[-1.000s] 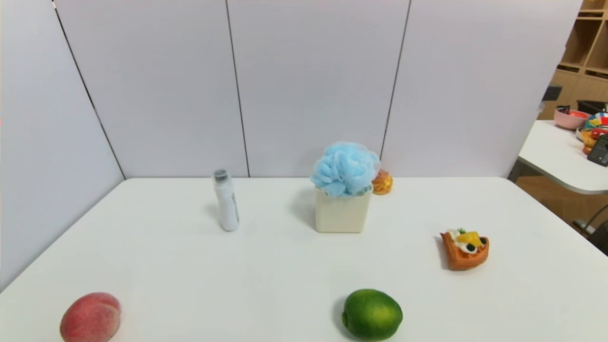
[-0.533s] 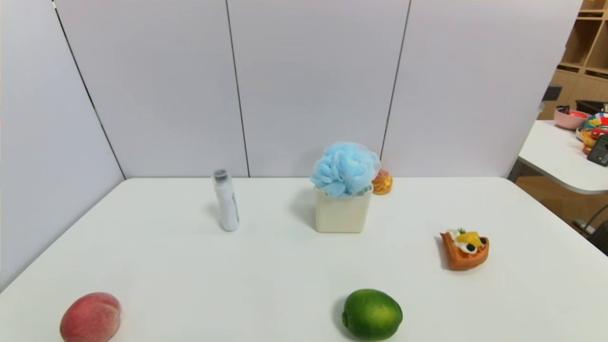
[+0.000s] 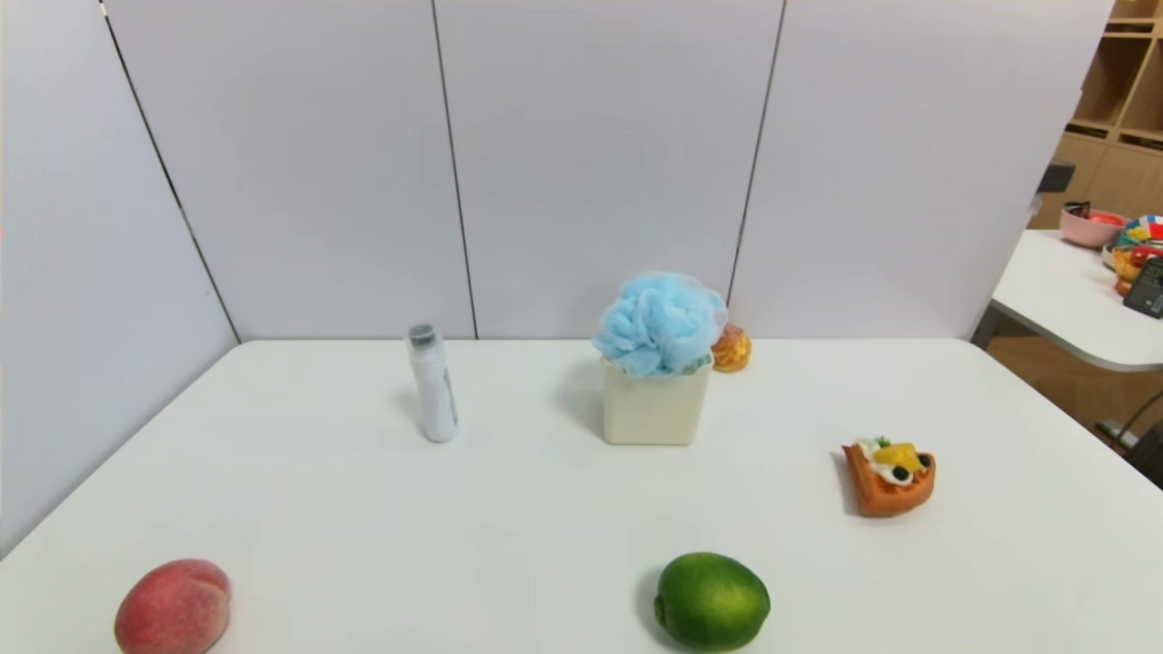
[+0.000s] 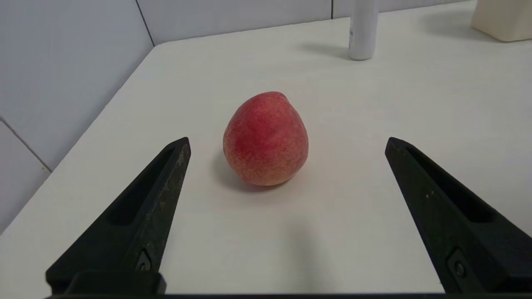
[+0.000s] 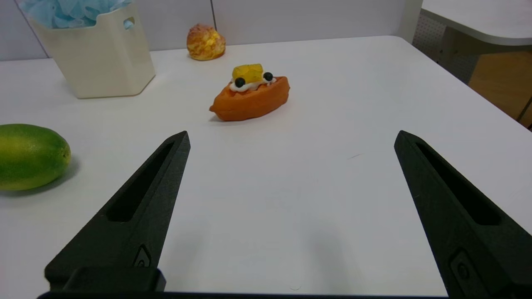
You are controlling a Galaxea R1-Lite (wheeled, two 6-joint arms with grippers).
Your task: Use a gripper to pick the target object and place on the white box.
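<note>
the left gripper [image 4: 286, 141] has its fingers [image 4: 166, 182] spread wide and empty, a peach [image 4: 266, 139] lying on the table between them farther off. the right gripper [image 5: 291, 135] is equally wide and empty, a waffle tart [image 5: 250, 99] beyond it. nothing on the table has shifted since the earlier head frames. the white table [image 3: 509, 518] is backed by pale wall panels [image 3: 600, 154]. at centre, the white box [image 3: 656, 407] holds the blue pouf [image 3: 661, 323], bulging over its rim.
</note>
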